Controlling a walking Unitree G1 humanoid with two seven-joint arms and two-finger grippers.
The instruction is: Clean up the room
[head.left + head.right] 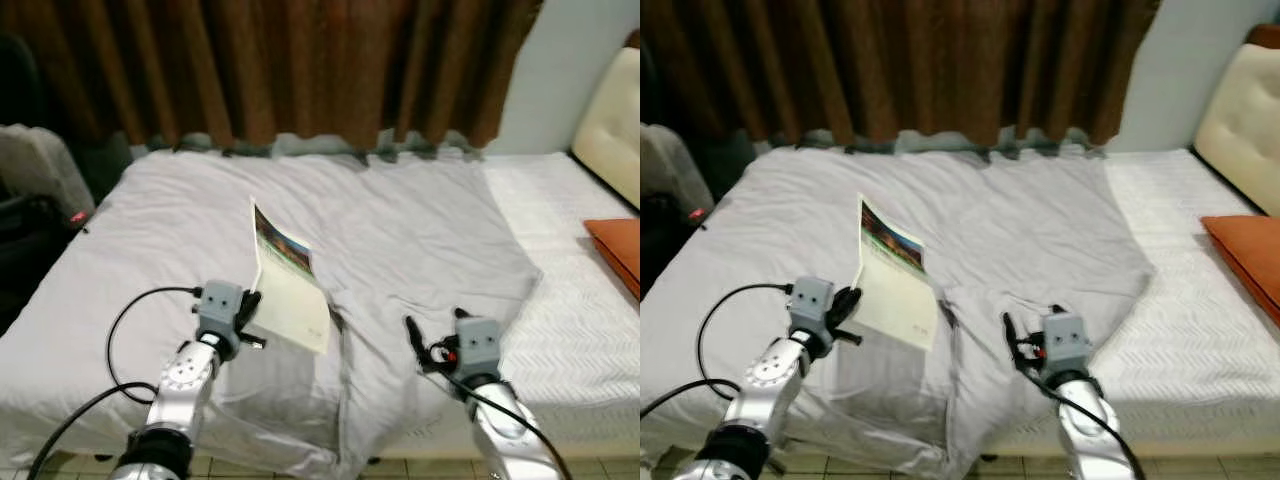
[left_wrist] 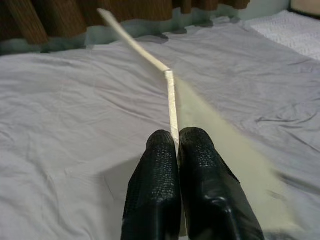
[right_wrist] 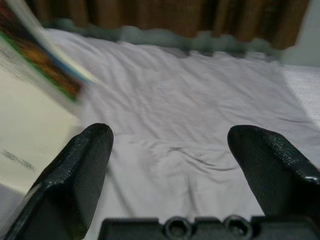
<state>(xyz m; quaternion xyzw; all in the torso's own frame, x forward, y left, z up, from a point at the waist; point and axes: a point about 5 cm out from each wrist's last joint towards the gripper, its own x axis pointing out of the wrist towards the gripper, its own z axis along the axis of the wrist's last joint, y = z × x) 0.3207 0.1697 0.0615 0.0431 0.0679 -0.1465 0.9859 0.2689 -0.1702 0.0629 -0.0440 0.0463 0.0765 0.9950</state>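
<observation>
**Left gripper lifts a booklet off the bed**

Far left, dark bags (image 1: 30, 190) sit beside the bed, one with a small red light. Next comes the grey sheet (image 1: 420, 230), rumpled and spread over most of the bed (image 1: 580, 330), hanging over the near edge.

The left gripper (image 1: 248, 318) is up at the near edge, its fingers (image 2: 160, 185) pinched tight on the lower corner of the booklet (image 1: 288, 285). The booklet stands tilted on edge above the sheet, pale cover toward the robot, a colourful picture strip near its top. From the left wrist, it runs away edge-on from between the closed pads, bending near its far end.

Moving right, the right gripper (image 1: 425, 345) hovers well above the sheet's near edge, fingers (image 3: 80, 175) spread wide with nothing between them; the booklet shows off to its side.

Further right lies bare white mattress, then an orange cushion (image 1: 618, 250) and a cream headboard (image 1: 610, 120). Brown curtains (image 1: 300, 70) hang behind.
</observation>
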